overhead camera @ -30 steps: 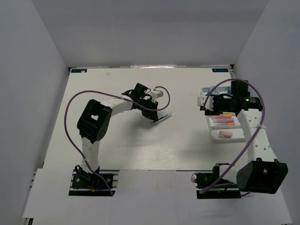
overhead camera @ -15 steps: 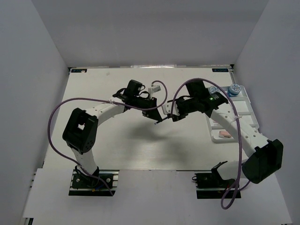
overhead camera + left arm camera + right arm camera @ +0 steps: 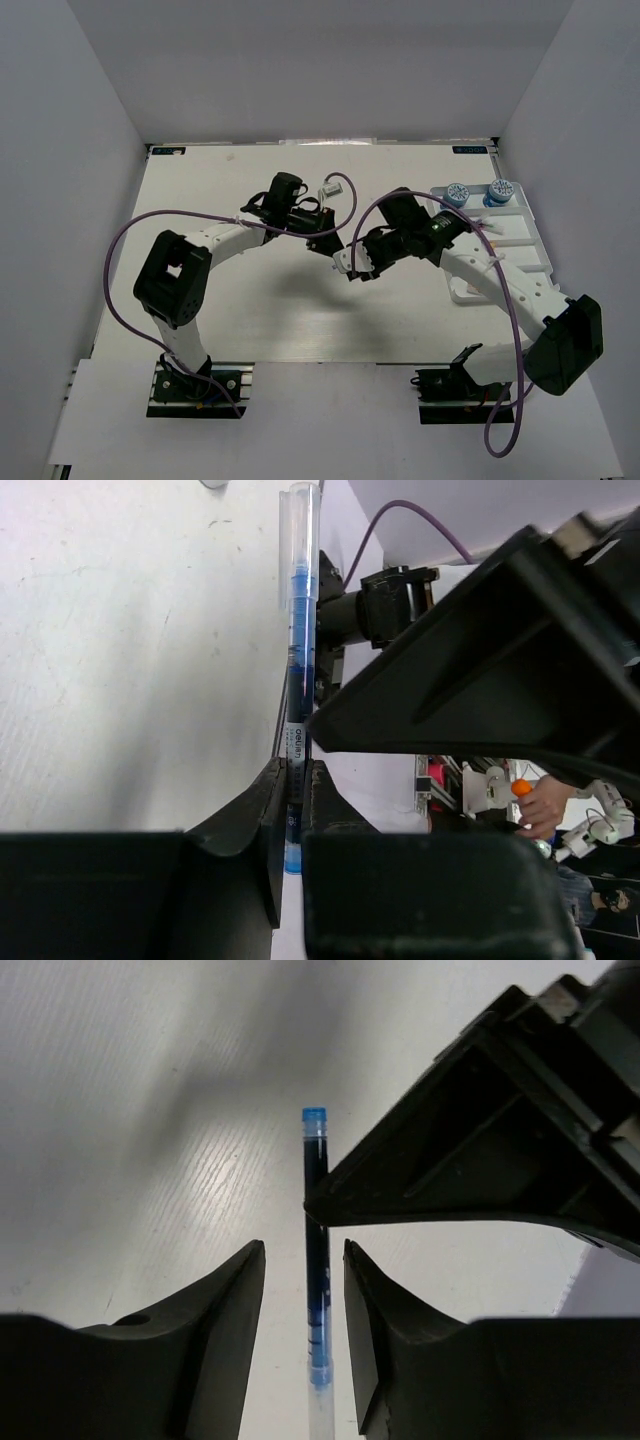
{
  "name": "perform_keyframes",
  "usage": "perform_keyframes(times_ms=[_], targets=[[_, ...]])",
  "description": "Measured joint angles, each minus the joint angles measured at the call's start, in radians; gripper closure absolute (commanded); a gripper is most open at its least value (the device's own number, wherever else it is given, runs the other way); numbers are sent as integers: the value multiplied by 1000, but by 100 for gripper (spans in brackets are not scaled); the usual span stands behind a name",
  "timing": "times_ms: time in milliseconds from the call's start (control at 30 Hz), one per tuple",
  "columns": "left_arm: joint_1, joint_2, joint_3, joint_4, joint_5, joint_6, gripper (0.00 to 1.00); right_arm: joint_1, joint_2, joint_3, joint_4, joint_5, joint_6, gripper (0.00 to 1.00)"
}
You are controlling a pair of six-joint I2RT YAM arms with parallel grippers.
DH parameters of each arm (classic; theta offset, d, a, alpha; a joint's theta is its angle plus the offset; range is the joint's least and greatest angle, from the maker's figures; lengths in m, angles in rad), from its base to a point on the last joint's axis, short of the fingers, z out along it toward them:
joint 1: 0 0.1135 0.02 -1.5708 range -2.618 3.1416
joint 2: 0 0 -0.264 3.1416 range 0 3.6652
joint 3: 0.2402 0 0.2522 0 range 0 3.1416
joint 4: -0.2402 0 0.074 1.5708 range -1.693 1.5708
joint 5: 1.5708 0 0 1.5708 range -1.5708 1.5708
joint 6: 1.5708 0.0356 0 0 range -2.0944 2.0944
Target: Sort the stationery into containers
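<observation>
Containers: one white plastic tray (image 3: 528, 240) sits at the right side of the table (image 3: 250, 320), rectangular, hard-walled, split into long compartments. At its far end stand two round blue-and-white pieces (image 3: 457, 192) (image 3: 502, 190), side by side. My right arm crosses over most of the long compartments, so I cannot tell what lies in them.

Task item: one pen (image 3: 299, 630) is up off the table, mid-board, well apart from the tray. It is a slim, straight stick with a clear barrel, a blue ink core, small print on the barrel and a clear cap at one end.

Left gripper (image 3: 293, 810): fingers closed tight on the pen's lower barrel. The fingers are matte black and smooth.

Right gripper (image 3: 303, 1250): fingers parted and straddling the same pen, a sliver of table showing on each side of the barrel; apparently not touching it.

Table surface: off-white, faintly grained, matte.
</observation>
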Motion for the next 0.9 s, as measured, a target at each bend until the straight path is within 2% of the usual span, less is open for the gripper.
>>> perform_keyframes(times_ms=[200, 300, 333, 367, 433, 467, 500, 533, 733, 900], targets=[[0, 3, -2, 45, 25, -44, 100, 8, -1, -16, 11, 31, -7, 71], [0, 3, -13, 76, 28, -67, 100, 8, -2, -31, 36, 40, -11, 84], [-1, 3, -17, 82, 29, -71, 93, 8, -2, -35, 44, 43, -9, 87], [-1, 4, -19, 86, 28, -74, 81, 8, -3, -38, 49, 47, -7, 94], [1, 4, -25, 99, 28, -78, 51, 9, -6, -42, 60, 55, -6, 99], [3, 4, -27, 104, 35, -82, 27, 9, -8, -44, 60, 65, -4, 100], [5, 4, -28, 109, 40, -81, 13, 7, -13, -52, 61, 79, 1, 100], [6, 4, -28, 111, 42, -80, 4, 3, -17, -60, 61, 92, 2, 100], [47, 4, -35, 87, 18, -79, 2, -95, -26, -77, 58, 166, -34, 100], [128, 4, -37, 59, -30, -61, 2, -323, 20, -56, 49, 214, -151, 100]])
